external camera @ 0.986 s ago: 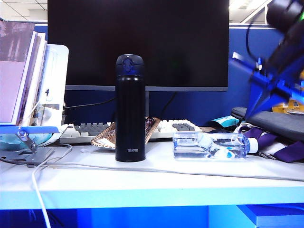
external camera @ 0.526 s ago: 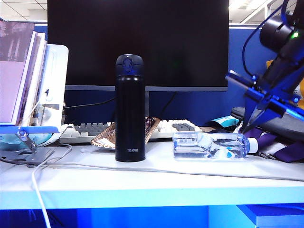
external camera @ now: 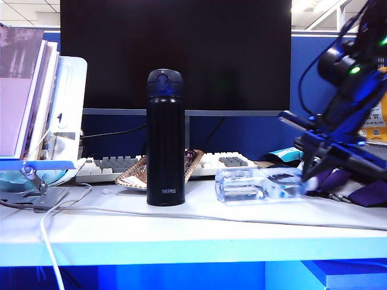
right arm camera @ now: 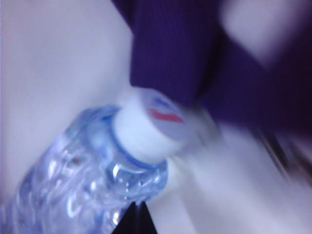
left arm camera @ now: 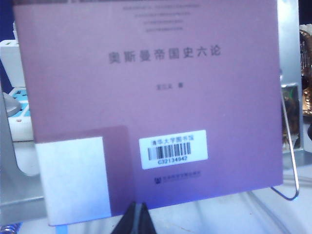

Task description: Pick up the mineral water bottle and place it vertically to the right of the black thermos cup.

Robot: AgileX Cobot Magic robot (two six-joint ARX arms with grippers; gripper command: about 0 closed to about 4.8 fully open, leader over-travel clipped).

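We see the small clear plastic mineral water bottle [external camera: 259, 184] lying flat, right of the tall matte black thermos cup [external camera: 165, 139]. Right gripper [right arm camera: 135, 217] at its neck, jaws together, no grasp yet. Left gripper [left arm camera: 137, 219] pinched closed, idle by a purple book [left arm camera: 146, 97]. Pickup and upright placement both left.

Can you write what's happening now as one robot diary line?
right gripper: shut, at cap end of mineral water bottle | bottle: lying on table | black thermos cup: upright | left gripper: shut, facing book

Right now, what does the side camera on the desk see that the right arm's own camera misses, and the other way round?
Only the exterior view shows the black thermos cup upright, the keyboard and the monitor. Only the right wrist view shows the cap's red mark. Both show the mineral water bottle lying down.
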